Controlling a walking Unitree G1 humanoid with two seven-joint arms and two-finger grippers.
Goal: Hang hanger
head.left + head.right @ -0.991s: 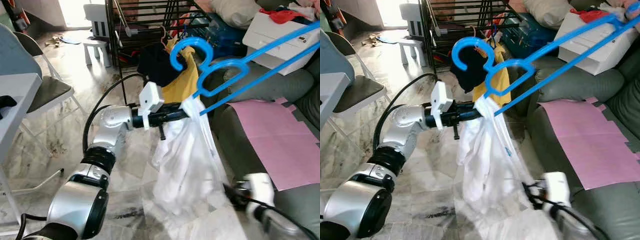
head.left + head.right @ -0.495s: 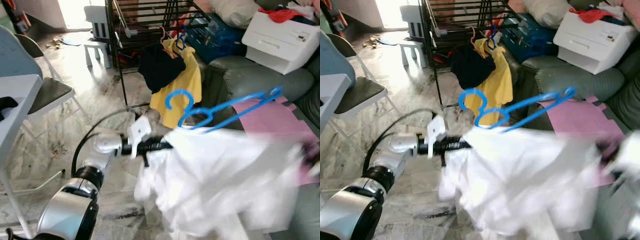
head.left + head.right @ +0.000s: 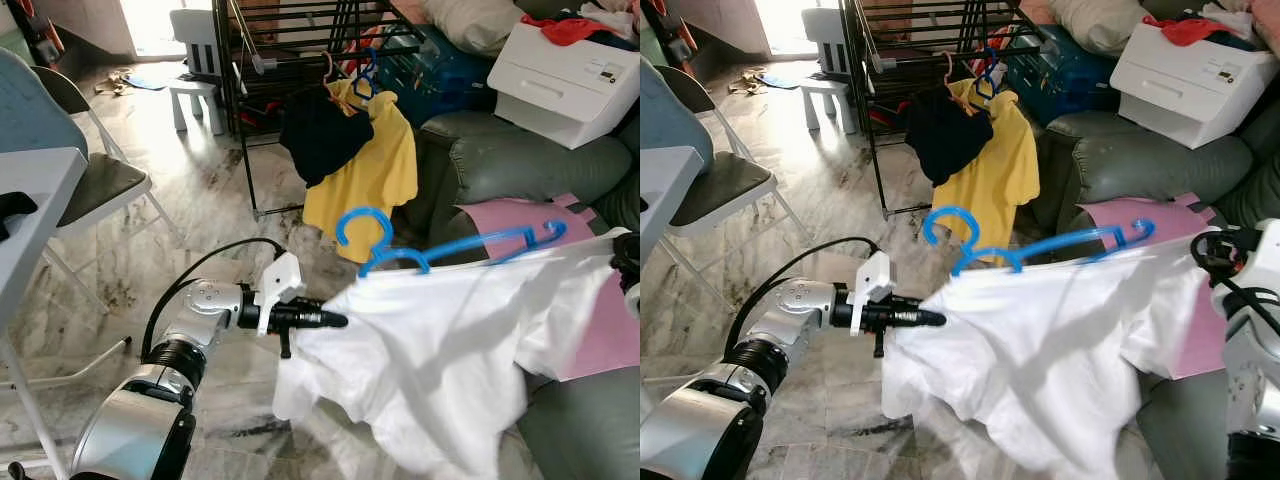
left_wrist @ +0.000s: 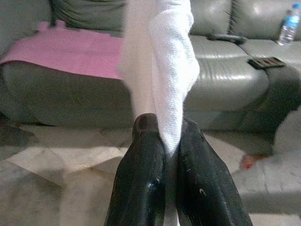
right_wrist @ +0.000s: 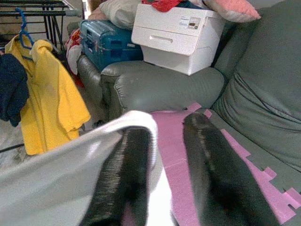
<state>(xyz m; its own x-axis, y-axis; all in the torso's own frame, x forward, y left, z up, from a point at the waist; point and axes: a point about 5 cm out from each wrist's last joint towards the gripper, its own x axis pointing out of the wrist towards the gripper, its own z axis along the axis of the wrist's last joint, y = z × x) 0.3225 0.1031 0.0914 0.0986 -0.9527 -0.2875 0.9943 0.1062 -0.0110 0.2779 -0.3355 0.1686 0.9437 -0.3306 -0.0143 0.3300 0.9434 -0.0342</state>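
Black drying rack (image 3: 300, 40) at back, yellow shirt (image 3: 370, 175) and dark garment (image 3: 320, 135) hanging from it; green sofa (image 3: 520, 165) on right, pink mat (image 3: 520, 215) lying on seat; white storage box on sofa arm, red cloth (image 3: 562, 28) on top; blue suitcase (image 3: 440, 70) beside it, beige pillow (image 3: 470, 20) above; folding chair (image 3: 85, 175) and grey bench (image 3: 30, 200) on left; white stool (image 3: 195, 85) far back; marble floor (image 3: 200, 210); water bottle (image 4: 289, 23), remote (image 4: 228, 37) on sofa seat
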